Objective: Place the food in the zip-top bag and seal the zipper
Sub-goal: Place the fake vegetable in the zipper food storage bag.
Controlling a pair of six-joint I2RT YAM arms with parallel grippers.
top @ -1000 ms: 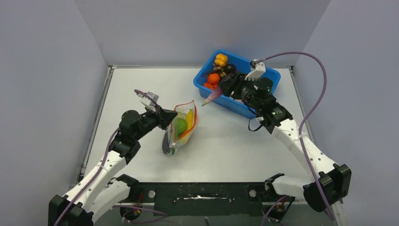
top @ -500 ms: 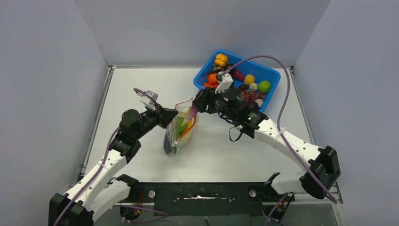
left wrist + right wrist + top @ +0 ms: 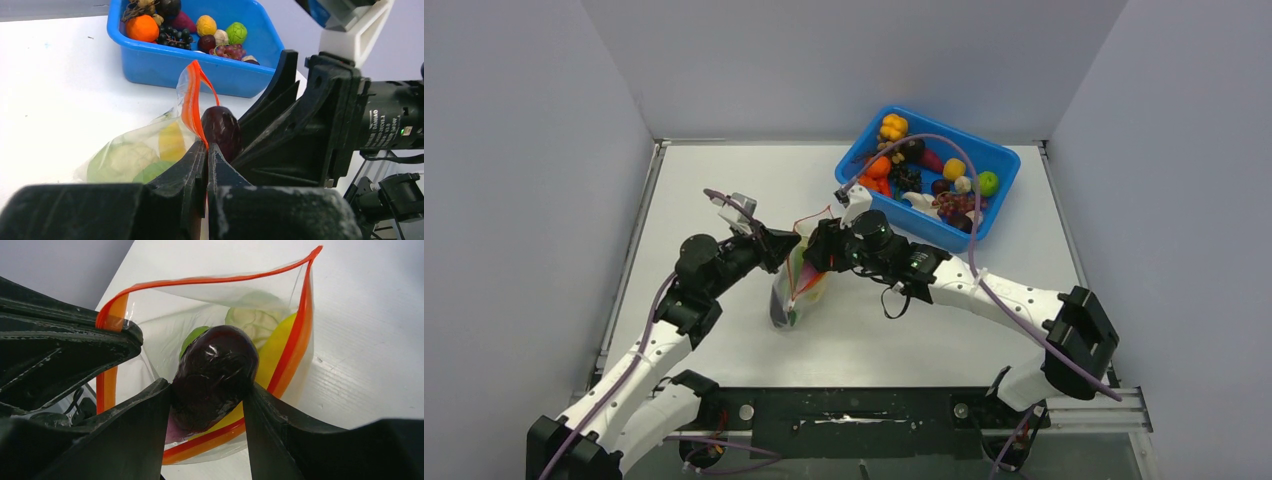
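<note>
Centre frame, the clear, crinkly zip-top bag stands open on the table, its rim pinched in the closed left gripper. The right gripper clamps the glossy dark eggplant at the mouth. It should sink past the red-orange zipper before letting go, above the banana.

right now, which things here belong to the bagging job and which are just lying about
Job: zip-top bag; zipper; eggplant in right pincer; left pincer pinching the bag's edge; banana inside; toy food waiting in the blue bin.
Lying about: the blue bin itself.
</note>
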